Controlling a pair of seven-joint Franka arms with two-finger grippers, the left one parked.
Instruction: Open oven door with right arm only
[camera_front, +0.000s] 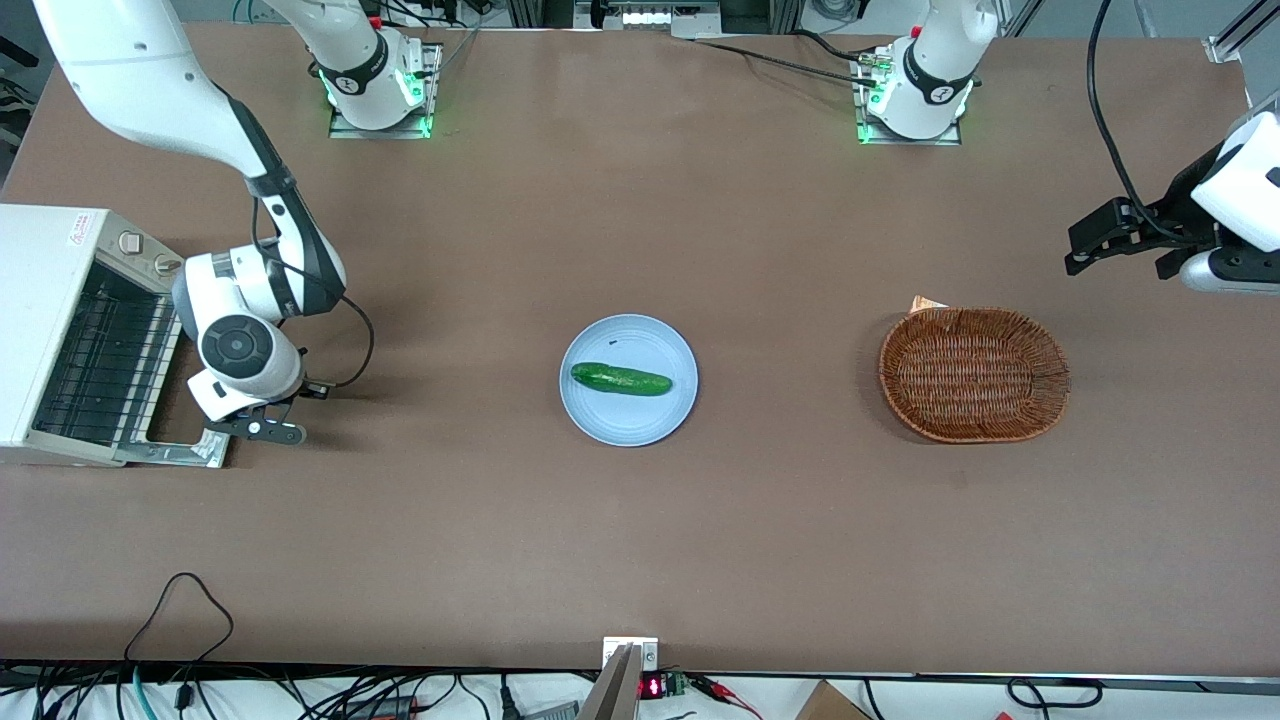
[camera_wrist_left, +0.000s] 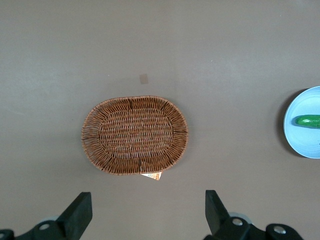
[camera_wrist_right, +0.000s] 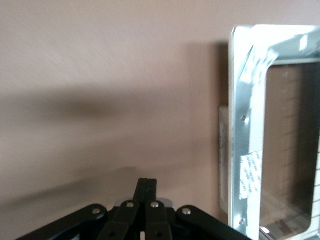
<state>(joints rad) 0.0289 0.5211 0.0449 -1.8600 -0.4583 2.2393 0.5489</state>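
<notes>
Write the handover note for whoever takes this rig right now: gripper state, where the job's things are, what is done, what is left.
Gripper: shut, holding nothing, just off the free edge of the oven door, on the right arm.
Oven door: swung down flat on the table in front of the white toaster oven, at the working arm's end; the wire rack inside is exposed.
Elsewhere: cucumber on a blue plate mid-table; wicker basket toward the parked arm's end.
Done: the door looks fully open.
Left: probably only to pull the arm clear of the door.
</notes>
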